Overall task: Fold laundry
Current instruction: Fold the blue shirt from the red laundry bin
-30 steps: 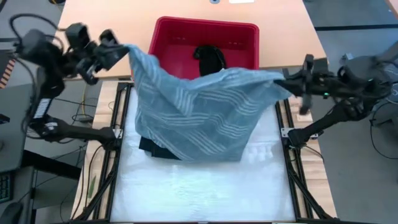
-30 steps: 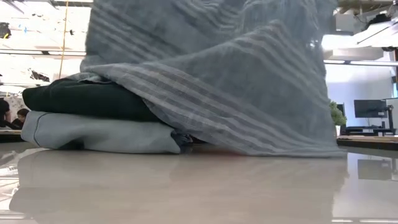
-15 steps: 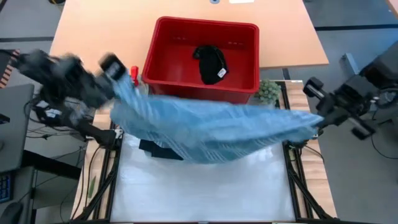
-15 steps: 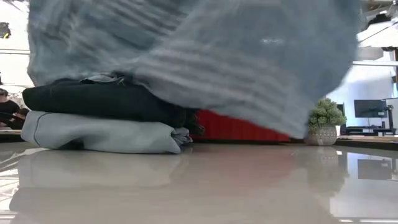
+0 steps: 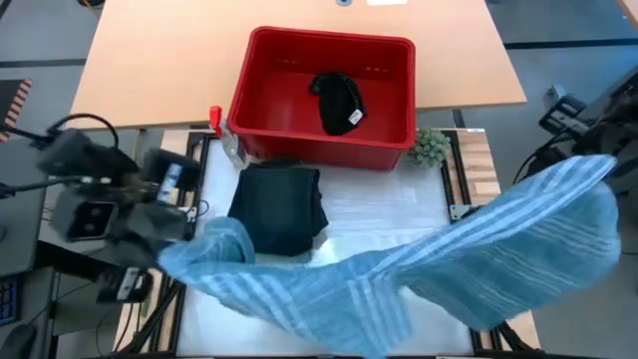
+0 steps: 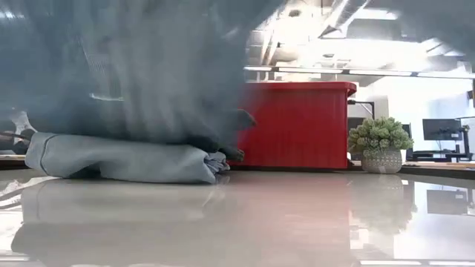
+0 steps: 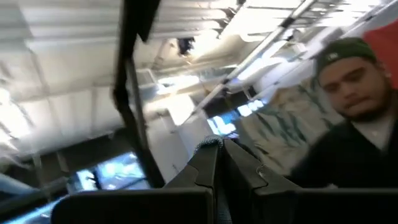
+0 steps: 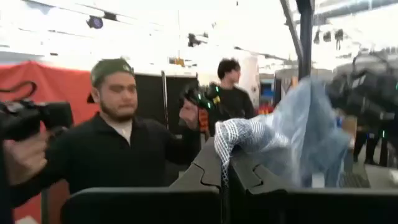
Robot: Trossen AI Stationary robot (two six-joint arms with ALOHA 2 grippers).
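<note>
Both fingers shut, pinching striped cloth

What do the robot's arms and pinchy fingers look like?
Both arms are dark, nearly black, built from chunky jointed pieces with thin black cables trailing off them. The left gripper and the right gripper each end in two flat, dark, angular fingers that narrow toward the tips. A small white label shows on the left arm.

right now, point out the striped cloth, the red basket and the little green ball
striped cloth [image 5: 419, 274]: high view, middle of the span stretched between both arms.
red basket [image 5: 261, 95]: high view, its left wall.
green ball [image 5: 431, 147]: high view, its fuzzy top, beside the basket's right front corner.
</note>
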